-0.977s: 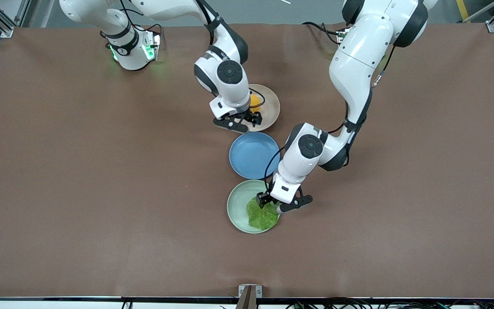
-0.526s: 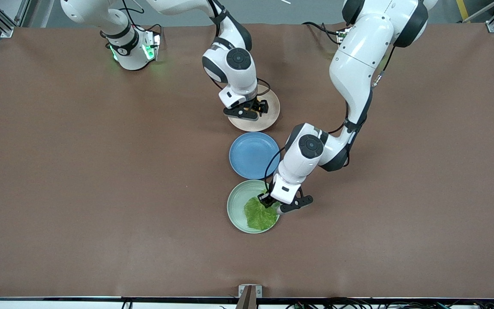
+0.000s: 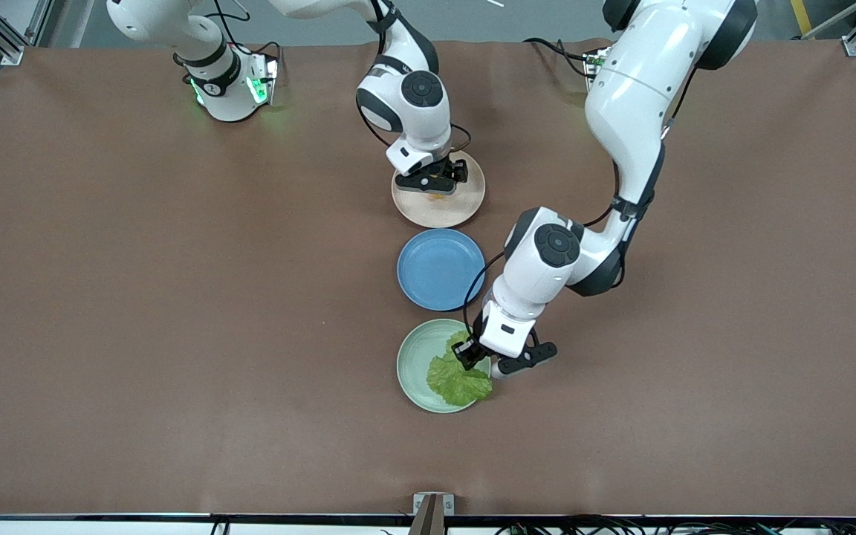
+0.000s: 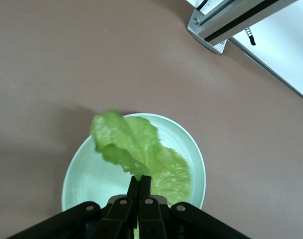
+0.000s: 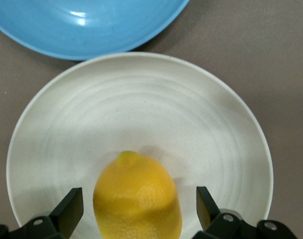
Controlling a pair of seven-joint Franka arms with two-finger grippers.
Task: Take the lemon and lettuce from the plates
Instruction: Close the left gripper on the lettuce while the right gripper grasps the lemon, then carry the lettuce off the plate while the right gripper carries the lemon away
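Note:
The lettuce (image 3: 458, 377) is a crinkled green leaf over the mint green plate (image 3: 417, 360), the plate nearest the front camera. My left gripper (image 3: 475, 357) is shut on the leaf's edge; in the left wrist view the lettuce (image 4: 141, 152) hangs from the closed fingertips (image 4: 140, 184) above the plate (image 4: 86, 174). The lemon (image 5: 137, 199) lies on the beige plate (image 5: 141, 114), with my right gripper (image 5: 137, 204) open and its fingers on either side of it. In the front view my right gripper (image 3: 435, 182) is low over the beige plate (image 3: 458, 208) and hides most of the lemon.
An empty blue plate (image 3: 439, 267) lies between the two task plates; its rim shows in the right wrist view (image 5: 81, 30). The brown table (image 3: 175, 297) stretches wide toward both arms' ends.
My right gripper moved back over the beige plate and came down around the lemon. My left gripper closed on the lettuce and lifted its edge off the plate.

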